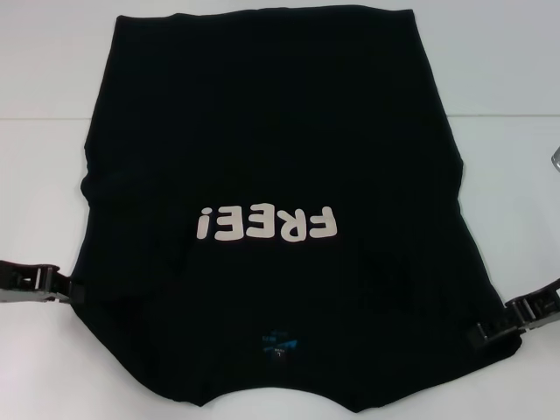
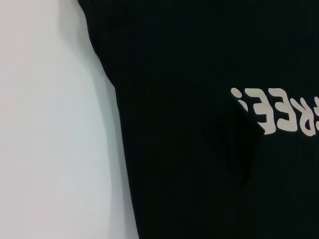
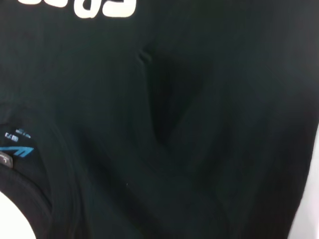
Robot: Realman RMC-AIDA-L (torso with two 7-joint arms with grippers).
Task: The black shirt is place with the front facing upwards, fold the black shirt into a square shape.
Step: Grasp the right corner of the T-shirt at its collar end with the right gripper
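The black shirt [image 1: 271, 149] lies flat on the white table [image 1: 44, 175], front up, with the white "FREE!" lettering [image 1: 267, 226] upside down to me and the blue neck label [image 1: 278, 343] at the near edge. No sleeves stick out; a soft fold shows on each side near the lettering. My left gripper [image 1: 68, 295] lies low at the shirt's near left edge, touching it. My right gripper [image 1: 486, 336] lies at the shirt's near right corner, over the fabric. The left wrist view shows the shirt's side edge [image 2: 119, 124]. The right wrist view shows the collar and label [image 3: 15, 149].
The white table surrounds the shirt, with bare surface to the left [image 1: 44, 175] and to the right [image 1: 516, 175]. A small grey object [image 1: 555, 159] shows at the right border. A seam line [image 1: 35, 116] crosses the table at the back.
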